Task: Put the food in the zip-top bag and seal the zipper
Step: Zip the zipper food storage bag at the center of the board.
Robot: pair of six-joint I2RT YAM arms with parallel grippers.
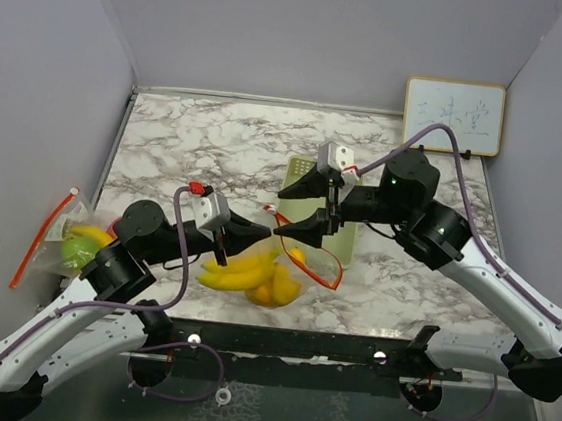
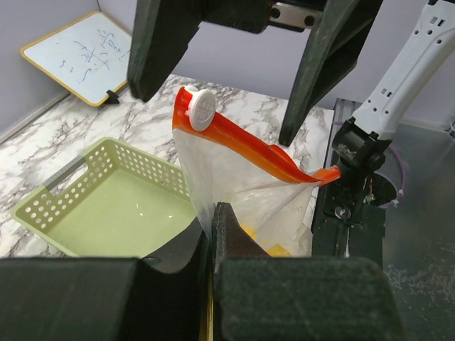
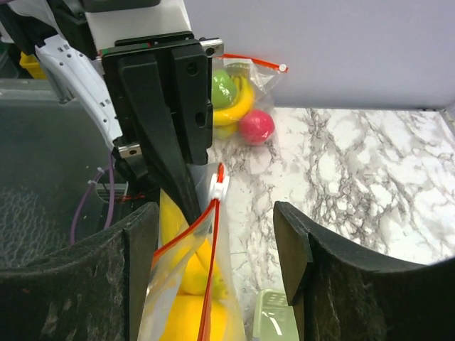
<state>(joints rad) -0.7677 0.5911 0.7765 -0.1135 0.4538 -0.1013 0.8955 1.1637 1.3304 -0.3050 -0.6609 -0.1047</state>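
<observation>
Bright even light, soft shadows, sharp focus

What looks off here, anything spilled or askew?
Nothing spilled. The zip-top bag gapes on its right side, its orange zipper looping loose, though the left gripper pinches it near the slider. A second filled bag lies off to the left.

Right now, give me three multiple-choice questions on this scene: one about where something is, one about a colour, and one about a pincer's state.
1. The whiteboard stands:
A. in the far right corner
B. in the far left corner
C. between the arm bases

2. The slider on the zip-top bag is:
A. black
B. white
C. blue

3. The left pincer is:
A. wide open
B. out of view
C. shut on the bag's edge

Answers:
1 A: it shows at the back on the right.
2 B: it is a white disc in the left wrist view.
3 C: it pinches the plastic just below the zipper.
</observation>
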